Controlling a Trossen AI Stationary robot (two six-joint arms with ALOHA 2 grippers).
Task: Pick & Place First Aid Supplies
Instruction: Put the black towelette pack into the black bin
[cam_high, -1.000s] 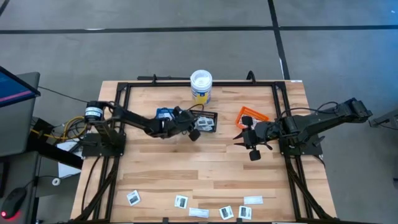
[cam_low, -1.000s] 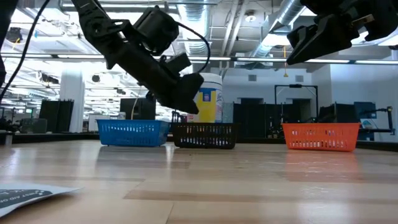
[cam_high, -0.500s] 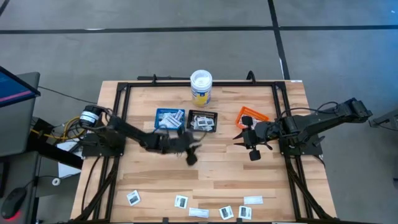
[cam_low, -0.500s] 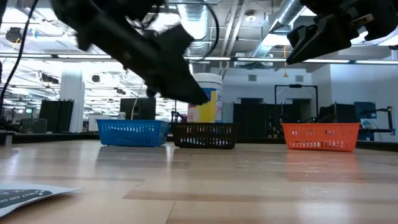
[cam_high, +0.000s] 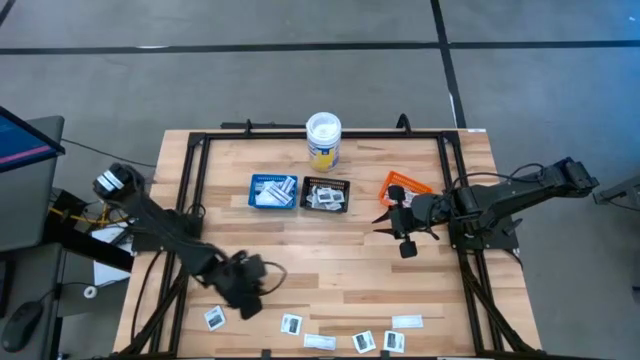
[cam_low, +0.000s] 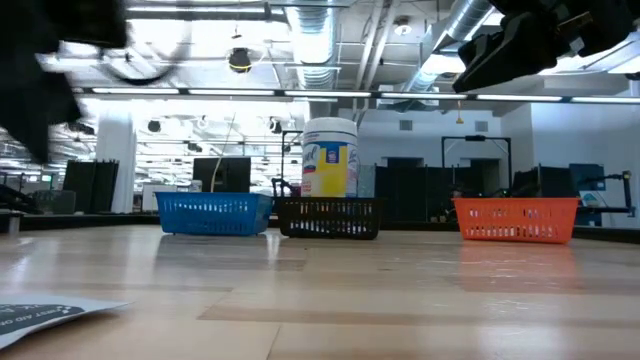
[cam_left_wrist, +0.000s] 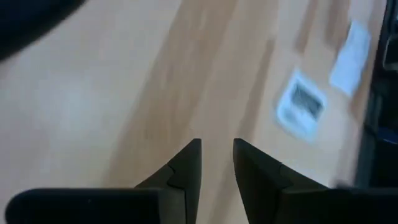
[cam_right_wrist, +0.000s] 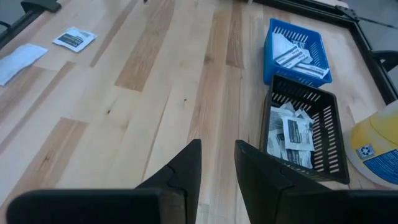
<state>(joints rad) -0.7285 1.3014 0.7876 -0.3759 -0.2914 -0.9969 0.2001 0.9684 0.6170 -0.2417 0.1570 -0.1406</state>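
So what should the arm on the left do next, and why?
Probably lower the left tool onto the squarish packet just beside it. The tool carries nothing, its fingers stand slightly apart, and loose packets lie along the table's near edge.

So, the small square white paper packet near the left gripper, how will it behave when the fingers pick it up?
The small square white paper packet lies fully flat on the wooden table, so it is probably thin, light and floppy. With no raised edge showing, the left gripper may slide it instead of lifting it. It looks unlikely to roll or tip.
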